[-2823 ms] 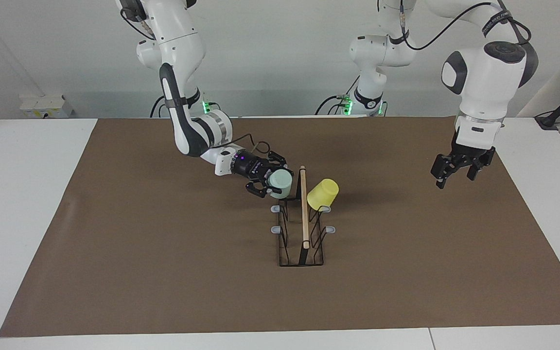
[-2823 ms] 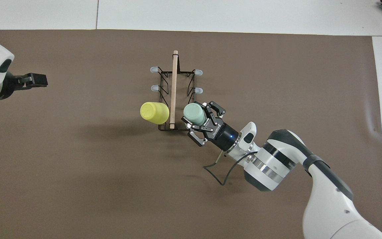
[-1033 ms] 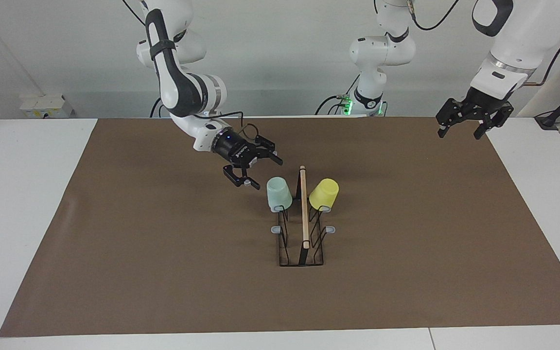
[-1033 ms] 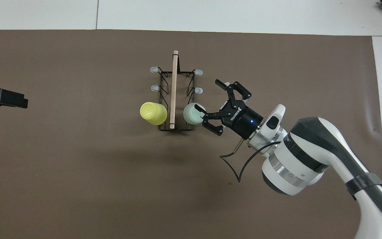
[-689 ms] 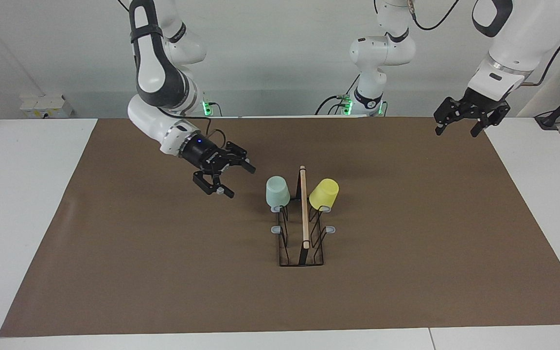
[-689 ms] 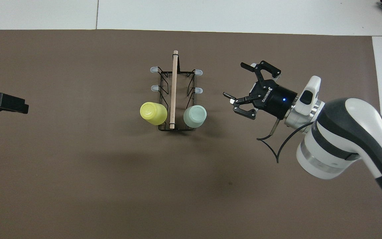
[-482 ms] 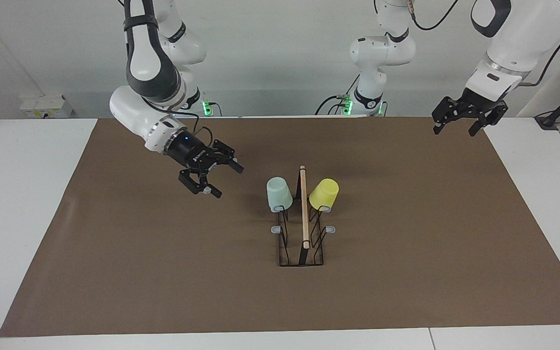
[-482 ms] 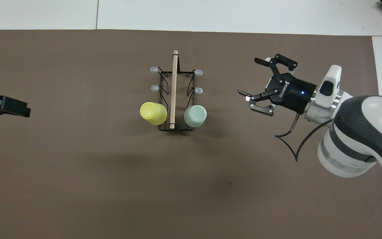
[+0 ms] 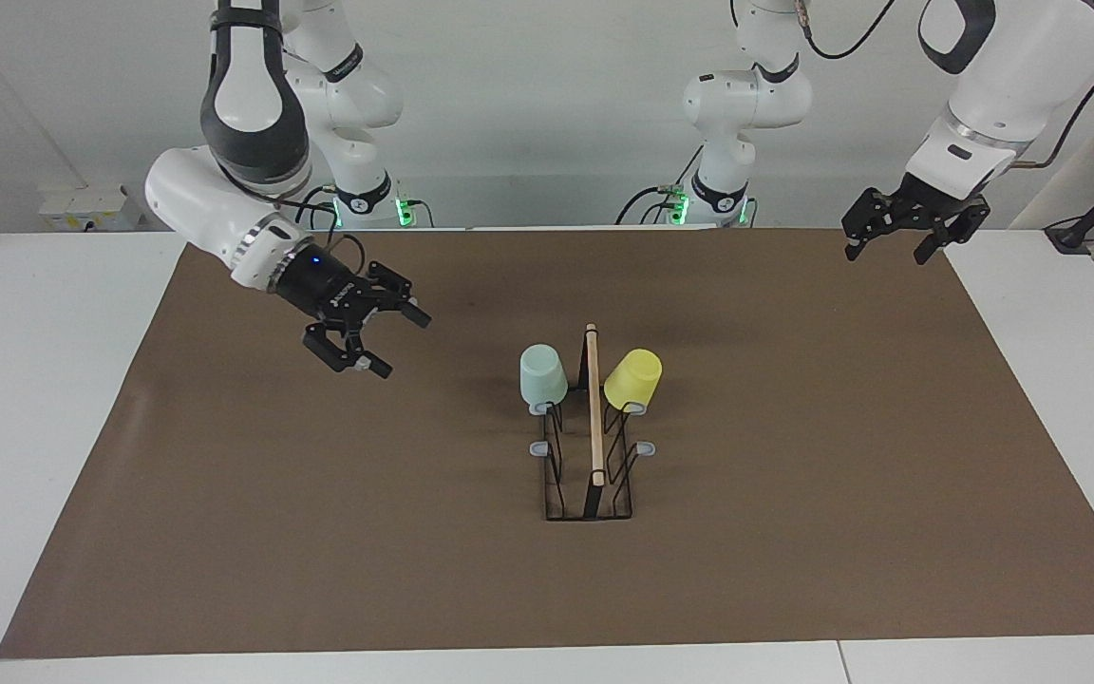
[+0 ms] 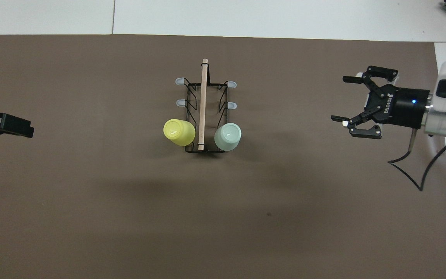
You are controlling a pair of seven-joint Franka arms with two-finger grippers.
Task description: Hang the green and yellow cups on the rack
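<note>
My right hand (image 9: 379, 341) hangs over the brown mat (image 9: 319, 532) twd the right arm's end of the counter (image 9: 25, 380), fingers spread wide, nothing in it, well apart from the rack (image 9: 592, 446). My left hand (image 9: 892, 238) is up over the mat's edge at the left arm's end, about midway along it; jaws wide apart too, empty.

Rack stands abt mid-counter on the mat, wooden rod (image 10: 203, 104) on top. Green cup (image 9: 542, 376) sits mouth-down on a peg on the side twd the right arm's end; yellow cup (image 9: 632, 378) tilts on the peg on the side twd the left arm's end. Both on the pegs at the rack's end nearest the robots. Other pegs bare.
</note>
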